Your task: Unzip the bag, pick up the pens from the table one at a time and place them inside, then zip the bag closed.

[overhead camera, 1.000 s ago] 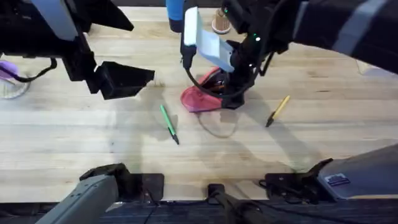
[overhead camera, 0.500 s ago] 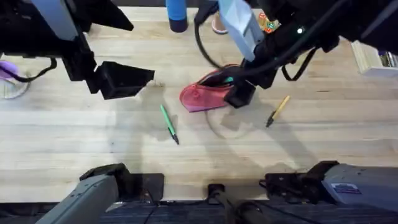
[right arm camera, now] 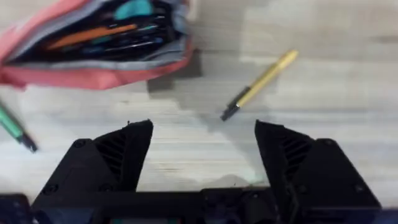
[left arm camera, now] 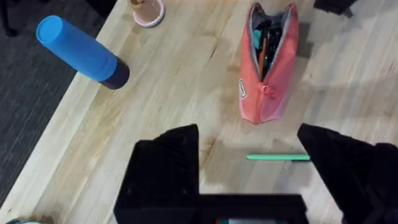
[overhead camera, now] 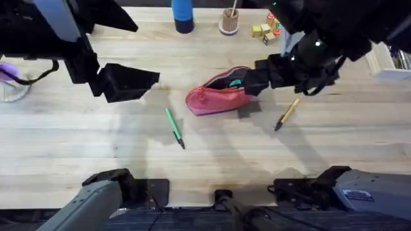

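We see the right gripper [right arm camera: 202, 158] with its jaws spread wide and nothing between them, hanging above bare wood just beside the yellow pen [right arm camera: 260, 84], which lies flat and slanted on the table [overhead camera: 334, 147] with its black tip toward the arms' bases. In the overhead view this gripper [overhead camera: 252, 80] sits at the right end of the pink-red pencil pouch [overhead camera: 215, 97], but it is held well above the table, clear of the fabric. The pouch lies mid-table with its zipper open; the gap shows dark contents with a teal item and an orange one inside. The left gripper [left arm camera: 249, 158] is likewise released, jaws apart and empty, held above the table's left part, well apart from the pouch. The green pen [overhead camera: 174, 128] lies on the wood between the left gripper's side and the pouch, near the pouch's closed end, black tip toward the bases. At the far edge stand a blue cylinder [overhead camera: 182, 14], a small cup [overhead camera: 228, 22] and some coloured blocks [overhead camera: 266, 29].
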